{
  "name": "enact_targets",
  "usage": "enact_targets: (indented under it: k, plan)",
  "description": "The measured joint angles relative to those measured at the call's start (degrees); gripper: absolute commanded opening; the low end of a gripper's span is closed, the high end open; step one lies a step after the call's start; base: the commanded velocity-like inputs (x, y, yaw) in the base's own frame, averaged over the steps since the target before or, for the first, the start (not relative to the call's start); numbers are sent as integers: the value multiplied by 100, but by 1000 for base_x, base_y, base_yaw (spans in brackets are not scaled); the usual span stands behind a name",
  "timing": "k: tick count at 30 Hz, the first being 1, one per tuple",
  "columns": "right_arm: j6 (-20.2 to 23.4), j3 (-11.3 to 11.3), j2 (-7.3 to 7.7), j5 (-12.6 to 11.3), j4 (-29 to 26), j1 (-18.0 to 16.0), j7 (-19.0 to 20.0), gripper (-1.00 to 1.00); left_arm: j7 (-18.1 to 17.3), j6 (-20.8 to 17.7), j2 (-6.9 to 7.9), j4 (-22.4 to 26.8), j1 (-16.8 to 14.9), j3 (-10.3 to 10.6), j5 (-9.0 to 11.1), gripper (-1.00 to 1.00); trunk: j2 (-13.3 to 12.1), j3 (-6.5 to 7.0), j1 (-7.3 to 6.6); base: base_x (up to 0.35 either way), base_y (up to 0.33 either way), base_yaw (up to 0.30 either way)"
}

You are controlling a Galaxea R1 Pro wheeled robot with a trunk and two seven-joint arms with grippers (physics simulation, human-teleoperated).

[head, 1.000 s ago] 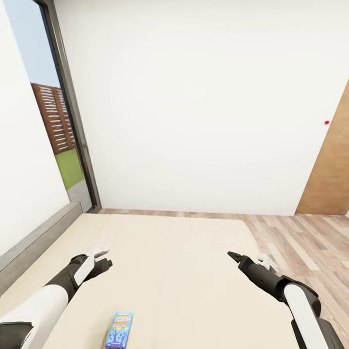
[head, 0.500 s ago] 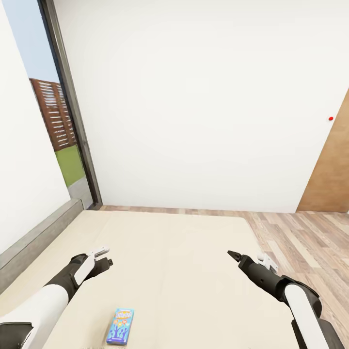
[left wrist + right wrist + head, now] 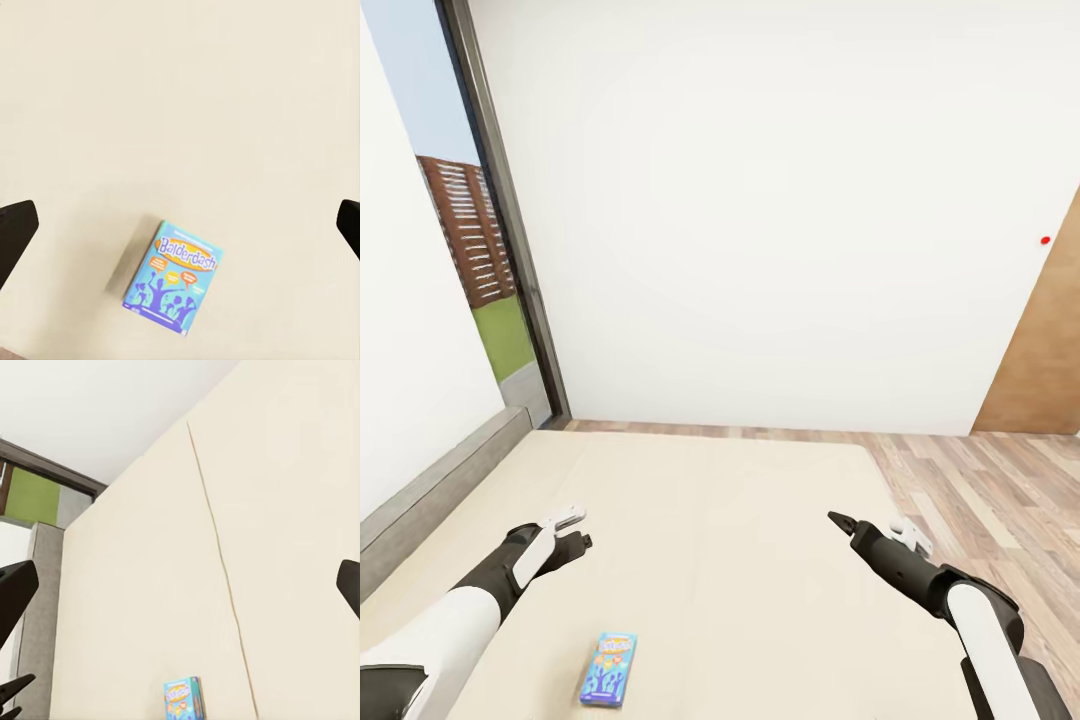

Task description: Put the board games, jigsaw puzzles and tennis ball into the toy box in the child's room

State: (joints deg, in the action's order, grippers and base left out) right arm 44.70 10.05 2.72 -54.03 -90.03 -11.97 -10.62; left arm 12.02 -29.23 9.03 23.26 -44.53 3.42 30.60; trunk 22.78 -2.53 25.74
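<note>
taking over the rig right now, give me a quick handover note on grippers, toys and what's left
Left gripper: open, empty, above the bed.
Right gripper: open, empty, also above the bed.
Blue Balderdash board game: lying flat on the mattress, nearer the left gripper, untouched.
Done: nothing shows as packed from these views.
Left: grasp the Balderdash box, carry it to the toy box, then the rest of the toys.

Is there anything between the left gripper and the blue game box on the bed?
No. In the head view only bare beige mattress separates the left gripper from the blue game box; the left wrist view agrees.
</note>
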Motion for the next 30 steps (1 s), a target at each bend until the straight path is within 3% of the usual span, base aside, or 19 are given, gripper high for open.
enact_targets:
  k: [30]
  plan:
    - [59, 25, 83, -18, -59, 8, 75, 100, 0, 0, -6, 0, 0, 7, -4, 100, 0, -18, 0, 0, 0, -3]
